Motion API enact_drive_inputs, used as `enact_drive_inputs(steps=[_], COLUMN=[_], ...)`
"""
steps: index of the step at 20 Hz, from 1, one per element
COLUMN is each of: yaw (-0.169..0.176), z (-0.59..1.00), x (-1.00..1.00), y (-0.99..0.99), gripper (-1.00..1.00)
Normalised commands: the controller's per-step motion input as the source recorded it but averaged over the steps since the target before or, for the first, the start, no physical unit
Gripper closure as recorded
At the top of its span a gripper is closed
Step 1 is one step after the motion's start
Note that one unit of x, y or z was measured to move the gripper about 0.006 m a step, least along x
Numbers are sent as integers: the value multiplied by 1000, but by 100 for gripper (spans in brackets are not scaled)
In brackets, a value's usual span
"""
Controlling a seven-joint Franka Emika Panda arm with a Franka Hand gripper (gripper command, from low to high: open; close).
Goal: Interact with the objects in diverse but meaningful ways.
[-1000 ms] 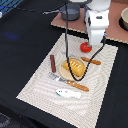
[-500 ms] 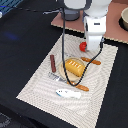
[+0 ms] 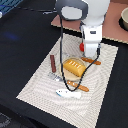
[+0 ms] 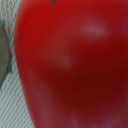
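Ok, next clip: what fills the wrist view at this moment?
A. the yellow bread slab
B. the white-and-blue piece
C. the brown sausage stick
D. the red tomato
D. The wrist view is almost wholly glossy red tomato, and in the exterior view the arm stands right over the tomato, while the bread and sausage lie apart on the mat.

The red tomato (image 4: 70,65) has a smooth, glossy skin with soft highlights — it looks like plastic. The mat (image 3: 45,82) looks like woven cloth, finely ribbed and matt. The bread slab (image 3: 74,67) is ridged, with a dull sheen. The sausage stick (image 3: 53,62) is dark and matt — the table (image 3: 25,40) likewise.
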Motion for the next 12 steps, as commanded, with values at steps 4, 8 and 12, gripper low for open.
enact_drive_inputs(steps=[4, 8, 12], yaw=[69, 71, 51], z=[-471, -436, 219], x=[-81, -66, -159], y=[0, 0, 302], gripper=[100, 100, 100])
